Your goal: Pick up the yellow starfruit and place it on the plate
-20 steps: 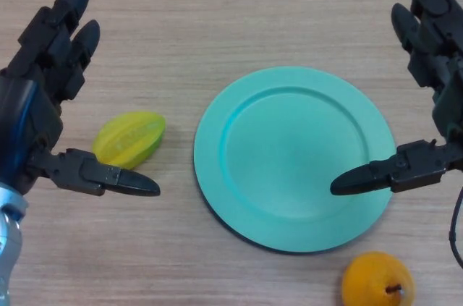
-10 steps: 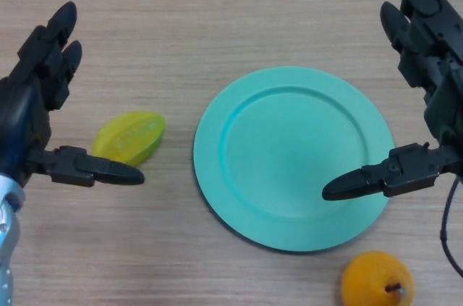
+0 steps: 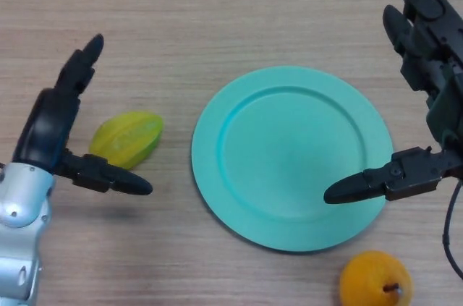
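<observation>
The yellow starfruit (image 3: pixel 128 137) lies on the wooden table, left of the teal plate (image 3: pixel 292 155). My left hand (image 3: pixel 52 125) is open just left of the starfruit, turned edge-on, its fingers pointing away above the fruit and its thumb stretched out below it. It does not touch the fruit. My right hand (image 3: pixel 430 74) is open at the right edge, its thumb reaching over the plate's right rim.
An orange fruit (image 3: pixel 376 281) with a dark stem lies on the table near the bottom edge, below the plate's right side and under my right thumb.
My left hand has rolled edge-on and moved right, closer to the starfruit. My right hand has barely moved. The starfruit and plate stay put.
</observation>
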`<state>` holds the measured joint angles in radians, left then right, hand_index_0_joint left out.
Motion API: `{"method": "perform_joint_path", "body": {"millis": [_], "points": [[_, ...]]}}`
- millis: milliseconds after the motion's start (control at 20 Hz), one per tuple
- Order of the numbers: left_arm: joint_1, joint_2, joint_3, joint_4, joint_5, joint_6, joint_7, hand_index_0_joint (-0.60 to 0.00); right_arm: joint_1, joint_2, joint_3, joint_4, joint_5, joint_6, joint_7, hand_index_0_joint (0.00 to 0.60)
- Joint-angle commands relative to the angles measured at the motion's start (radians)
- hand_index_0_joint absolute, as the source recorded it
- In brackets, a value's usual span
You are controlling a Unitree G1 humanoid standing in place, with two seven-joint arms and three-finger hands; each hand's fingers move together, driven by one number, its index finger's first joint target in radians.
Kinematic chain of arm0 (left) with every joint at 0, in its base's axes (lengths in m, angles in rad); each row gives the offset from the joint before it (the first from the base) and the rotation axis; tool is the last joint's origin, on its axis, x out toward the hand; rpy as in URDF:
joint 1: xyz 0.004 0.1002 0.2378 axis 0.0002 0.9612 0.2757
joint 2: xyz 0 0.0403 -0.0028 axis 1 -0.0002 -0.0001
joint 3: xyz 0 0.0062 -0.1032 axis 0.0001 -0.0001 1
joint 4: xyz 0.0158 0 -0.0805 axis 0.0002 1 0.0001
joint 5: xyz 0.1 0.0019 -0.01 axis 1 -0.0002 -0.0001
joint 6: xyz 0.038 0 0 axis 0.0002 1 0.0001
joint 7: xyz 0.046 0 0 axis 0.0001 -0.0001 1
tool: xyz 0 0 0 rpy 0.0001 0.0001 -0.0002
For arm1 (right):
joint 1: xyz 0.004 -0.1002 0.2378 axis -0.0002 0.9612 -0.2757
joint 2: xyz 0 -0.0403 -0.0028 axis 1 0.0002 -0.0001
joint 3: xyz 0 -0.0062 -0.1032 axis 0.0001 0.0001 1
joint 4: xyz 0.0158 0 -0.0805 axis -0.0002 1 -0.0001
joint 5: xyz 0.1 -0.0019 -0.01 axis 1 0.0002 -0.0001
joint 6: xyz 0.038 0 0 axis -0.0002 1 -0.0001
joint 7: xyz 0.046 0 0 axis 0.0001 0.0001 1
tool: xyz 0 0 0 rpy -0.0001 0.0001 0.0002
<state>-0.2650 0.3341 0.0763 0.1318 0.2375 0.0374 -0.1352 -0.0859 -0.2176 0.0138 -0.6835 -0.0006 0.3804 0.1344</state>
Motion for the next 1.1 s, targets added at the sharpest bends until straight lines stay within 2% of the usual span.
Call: {"method": "perform_joint_path", "body": {"millis": [50, 150, 200, 350, 400, 450, 500, 550, 600, 650, 950, 1100], "points": [[-0.065, 0.029, 0.027, -0.003, 0.050, -0.063, 0.074, 0.000, -0.026, -0.019, -0.046, -0.070, 0.022, -0.100, -0.033, 0.000], [-0.089, 0.018, 0.006, 0.046, 0.088, -0.061, 0.094, 0.000, -0.021, -0.020, -0.057, -0.074, 0.034, -0.099, -0.029, 0.000], [-0.103, 0.016, -0.015, 0.093, 0.164, -0.096, 0.137, 0.000, -0.025, -0.023, -0.065, -0.080, 0.040, -0.094, -0.028, 0.000], [-0.123, 0.008, -0.024, 0.142, 0.222, -0.138, 0.182, 0.000, -0.023, -0.029, -0.071, -0.074, 0.036, -0.103, -0.031, 0.000], [-0.130, 0.009, -0.032, 0.165, 0.249, -0.152, 0.189, -0.051, -0.022, -0.028, -0.078, -0.071, 0.042, -0.103, -0.028, 0.000], [-0.129, 0.010, -0.033, 0.167, 0.254, -0.153, 0.188, -0.150, -0.022, -0.028, -0.078, -0.071, 0.042, -0.103, -0.029, 0.000], [-0.130, 0.010, -0.035, 0.175, 0.264, -0.156, 0.180, -0.301, -0.021, -0.029, -0.080, -0.073, 0.045, -0.100, -0.028, 0.000], [-0.130, 0.009, -0.036, 0.180, 0.269, -0.161, 0.172, -0.400, -0.020, -0.029, -0.081, -0.075, 0.048, -0.098, -0.028, 0.000], [-0.125, 0.009, -0.038, 0.184, 0.279, -0.179, 0.148, -0.543, -0.018, -0.028, -0.079, -0.074, 0.050, -0.102, -0.029, 0.000], [-0.124, 0.011, -0.038, 0.189, 0.284, -0.193, 0.136, -0.600, -0.017, -0.027, -0.078, -0.074, 0.053, -0.104, -0.030, 0.000], [-0.064, 0.029, -0.002, 0.113, 0.285, -0.181, 0.124, -0.600, -0.028, -0.024, -0.064, -0.078, 0.041, -0.091, -0.036, 0.000], [-0.055, 0.054, 0.044, 0.014, 0.259, -0.172, 0.162, -0.600, -0.027, -0.022, -0.053, -0.097, 0.036, -0.071, -0.040, 0.000]]}}
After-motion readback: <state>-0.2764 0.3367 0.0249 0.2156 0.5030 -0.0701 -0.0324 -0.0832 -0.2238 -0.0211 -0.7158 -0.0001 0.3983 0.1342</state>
